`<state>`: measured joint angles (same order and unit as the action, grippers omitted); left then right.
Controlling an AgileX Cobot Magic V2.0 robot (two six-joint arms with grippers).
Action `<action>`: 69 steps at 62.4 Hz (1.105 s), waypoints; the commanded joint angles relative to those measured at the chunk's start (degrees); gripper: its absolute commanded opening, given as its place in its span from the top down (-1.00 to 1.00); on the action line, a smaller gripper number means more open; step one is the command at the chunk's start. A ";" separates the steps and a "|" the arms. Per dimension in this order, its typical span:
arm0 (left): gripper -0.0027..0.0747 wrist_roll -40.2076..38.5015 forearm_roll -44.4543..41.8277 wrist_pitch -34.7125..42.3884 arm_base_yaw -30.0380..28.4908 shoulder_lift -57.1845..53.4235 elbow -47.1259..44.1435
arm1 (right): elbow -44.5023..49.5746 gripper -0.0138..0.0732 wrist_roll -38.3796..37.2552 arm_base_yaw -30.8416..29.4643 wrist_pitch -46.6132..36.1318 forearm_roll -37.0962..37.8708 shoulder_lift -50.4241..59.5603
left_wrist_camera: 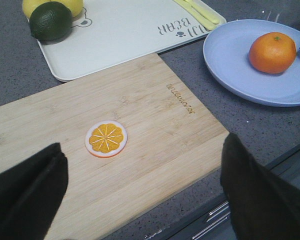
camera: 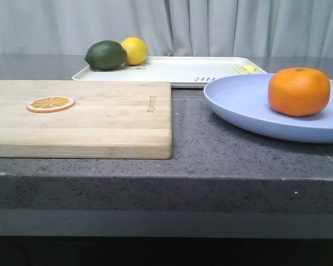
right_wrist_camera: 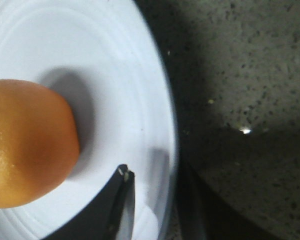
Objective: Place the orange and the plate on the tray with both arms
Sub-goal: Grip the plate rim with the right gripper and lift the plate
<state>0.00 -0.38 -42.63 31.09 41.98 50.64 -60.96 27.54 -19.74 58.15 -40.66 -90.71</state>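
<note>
Our round bright orange [camera: 298, 91] sits on the pale lavender plate [camera: 238, 102], right, off the far off-white rectangular tray [camera: 172, 69]; nothing delivered. Our left gripper [left_wrist_camera: 140, 195] gapes empty; our right gripper [right_wrist_camera: 155, 210] straddles the plate's rim, grip unclear.

Off-white tray [left_wrist_camera: 125, 35]: dark lettering near its front edge reads "BEAR" w/ a paw mark; the word before it is partly cut off. Wooden cutting board [left_wrist_camera: 140, 150]: small burned-in brand text by its right edge, too small to read.
</note>
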 commanded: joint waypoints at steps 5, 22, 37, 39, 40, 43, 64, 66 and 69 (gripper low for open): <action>-0.64 -0.57 0.38 4.38 -0.14 -0.12 1.49 | -1.80 0.44 0.69 0.00 -0.14 -2.67 1.89; -0.64 -0.57 0.38 4.38 -0.14 -0.12 1.49 | -1.80 0.90 0.69 0.00 -0.14 -2.67 1.89; -0.64 -0.57 0.38 4.38 -0.14 -0.12 1.49 | -1.80 0.95 0.63 0.00 -0.59 -2.67 1.89; -0.64 -0.57 0.38 4.38 -0.14 -0.12 1.49 | -1.80 0.95 0.63 0.00 -0.76 -2.67 1.89; -0.64 -0.57 0.38 4.38 -0.14 -0.12 1.49 | -1.80 0.95 0.63 0.00 -0.76 -2.67 1.89; -0.64 -0.57 0.38 4.38 -0.14 -0.12 1.49 | -1.80 0.95 0.63 0.00 -0.81 -2.67 1.89; -0.64 -0.57 0.38 4.41 -0.14 -0.12 1.49 | -1.73 0.95 0.63 0.00 -0.76 -2.78 1.89; -0.64 -0.57 0.38 4.41 -0.14 -0.12 1.49 | -1.73 0.95 0.57 0.00 -0.70 -3.10 1.89; -0.64 -0.57 0.38 4.51 -0.14 -0.12 1.49 | -1.73 0.95 -0.54 0.00 -0.45 -3.58 1.89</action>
<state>0.00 -0.38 -42.63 31.09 41.98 50.64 -60.96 27.65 -19.74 57.54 -40.61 -90.92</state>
